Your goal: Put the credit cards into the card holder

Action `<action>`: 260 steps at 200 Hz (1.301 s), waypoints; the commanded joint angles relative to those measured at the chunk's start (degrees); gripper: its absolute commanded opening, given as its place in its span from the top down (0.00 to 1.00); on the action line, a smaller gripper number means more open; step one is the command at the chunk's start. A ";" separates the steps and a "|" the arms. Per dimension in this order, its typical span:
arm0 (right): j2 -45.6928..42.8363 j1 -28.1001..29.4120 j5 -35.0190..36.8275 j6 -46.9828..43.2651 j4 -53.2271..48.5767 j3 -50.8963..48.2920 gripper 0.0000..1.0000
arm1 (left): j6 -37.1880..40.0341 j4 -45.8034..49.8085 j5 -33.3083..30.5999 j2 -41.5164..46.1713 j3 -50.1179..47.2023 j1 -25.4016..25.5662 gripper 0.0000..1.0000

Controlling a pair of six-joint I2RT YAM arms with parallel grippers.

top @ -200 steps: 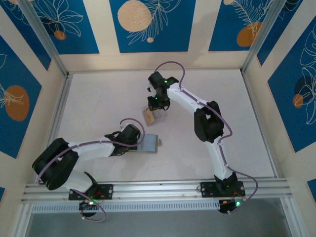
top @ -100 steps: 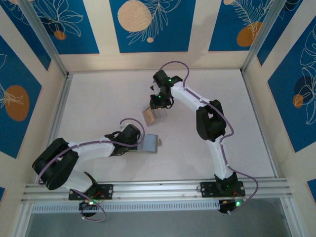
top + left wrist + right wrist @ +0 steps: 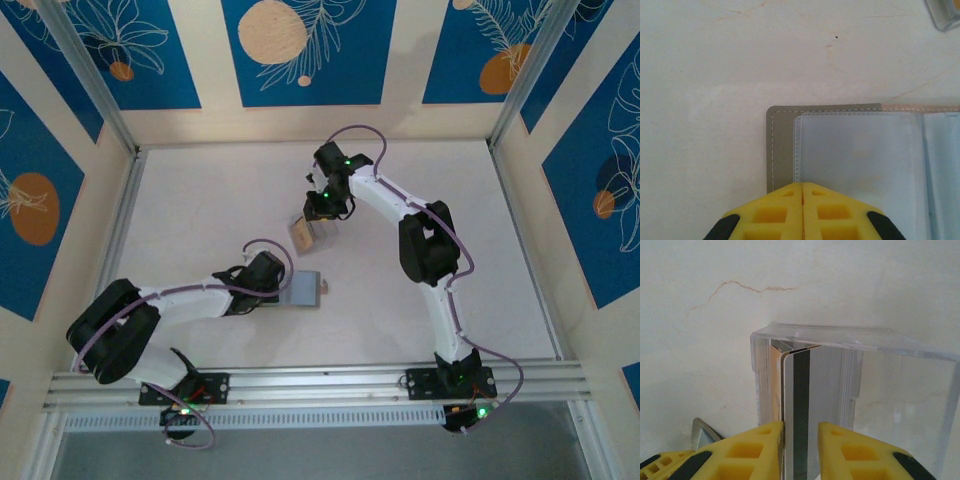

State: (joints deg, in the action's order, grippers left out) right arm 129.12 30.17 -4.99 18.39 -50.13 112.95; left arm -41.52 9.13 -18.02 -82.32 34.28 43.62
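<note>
In the clear case (image 3: 875, 347) a credit card (image 3: 801, 385) stands on edge, in line with the right claw (image 3: 801, 442), whose parted, released tips straddle it. The left claw (image 3: 802, 202), clenched, rests on the card holder (image 3: 855, 150).

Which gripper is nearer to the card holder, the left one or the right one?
Left. The left gripper is right at the card holder, fingers together over its edge. The right gripper is farther back, at the clear case, its fingers around a card.

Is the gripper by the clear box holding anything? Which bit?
Nothing, it seems. The right gripper is open around the exposed edge of a credit card in the clear case, with a gap beside it.
</note>
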 commanded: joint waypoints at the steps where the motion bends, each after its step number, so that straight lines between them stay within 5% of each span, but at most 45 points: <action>1: -1.54 -0.82 1.82 0.24 -2.00 -1.87 0.76 | -0.49 4.78 5.28 -3.11 -1.68 -0.12 0.93; 260: -1.16 -1.78 -2.65 -0.20 -2.70 -2.68 0.73 | -0.64 4.41 6.24 -4.07 -1.17 -0.04 0.94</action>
State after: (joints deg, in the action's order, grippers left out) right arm 128.46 28.73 -7.16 18.37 -49.93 111.72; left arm -41.67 8.10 -17.39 -83.37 34.94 43.62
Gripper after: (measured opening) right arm 0.272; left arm 0.064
